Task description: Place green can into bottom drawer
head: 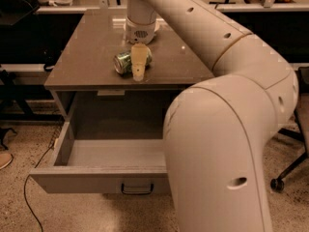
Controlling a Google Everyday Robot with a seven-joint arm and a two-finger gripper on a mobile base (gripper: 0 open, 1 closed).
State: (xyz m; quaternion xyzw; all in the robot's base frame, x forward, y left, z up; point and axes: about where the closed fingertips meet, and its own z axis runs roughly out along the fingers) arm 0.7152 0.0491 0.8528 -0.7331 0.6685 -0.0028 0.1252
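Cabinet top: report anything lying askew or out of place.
The green can lies tipped on its side near the front edge of the cabinet top, not upright. The pincer hangs right at it, partly covering it. Nothing looks spilled or damaged.

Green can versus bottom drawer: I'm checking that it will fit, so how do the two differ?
Size: the green can is small; the bottom drawer is far wider and deeper. Pose: the can lies on its side on the tabletop, with the gripper right at it; the drawer stands pulled open below. Look: the can is green-patterned, the drawer plain grey. Fit looks likely.
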